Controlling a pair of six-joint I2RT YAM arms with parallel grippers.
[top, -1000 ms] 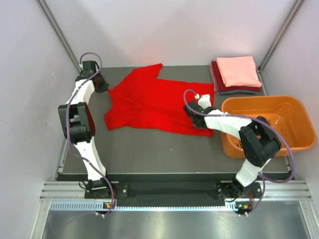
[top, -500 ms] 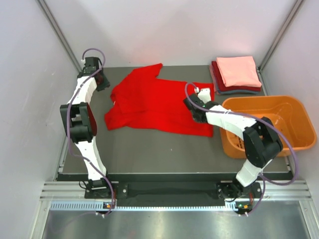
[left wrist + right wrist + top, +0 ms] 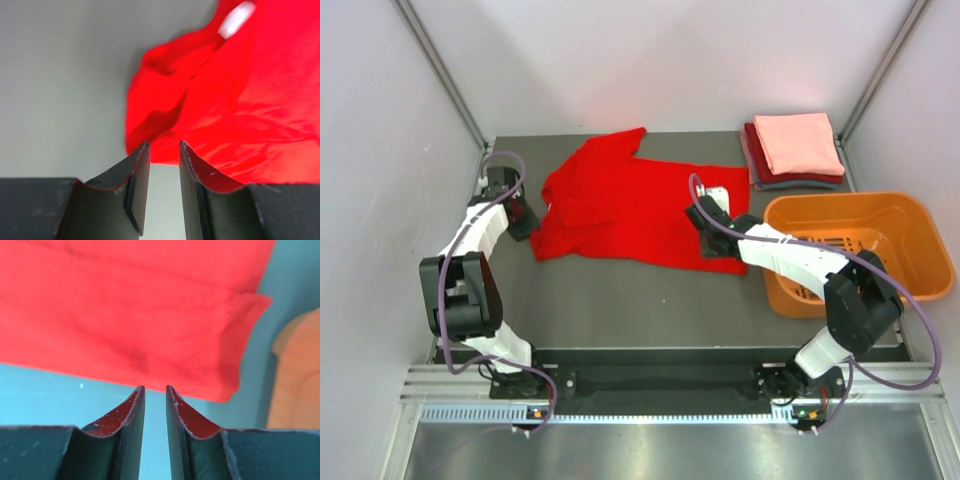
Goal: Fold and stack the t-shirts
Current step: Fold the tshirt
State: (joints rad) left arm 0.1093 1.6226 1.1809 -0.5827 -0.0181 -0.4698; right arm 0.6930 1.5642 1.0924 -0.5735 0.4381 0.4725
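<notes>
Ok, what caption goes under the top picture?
The left gripper and right gripper, open, at the spread red t-shirt; folded stack and orange basket beside.

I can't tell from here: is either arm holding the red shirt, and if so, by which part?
Nothing is held. The left fingers and right fingers stand apart, empty; the red shirt lies loose on the table.

The left arm is folded low, with the left gripper (image 3: 162,145) slightly parted and empty. The right arm stretches forward, and the right gripper (image 3: 154,388) is also slightly parted.
</notes>
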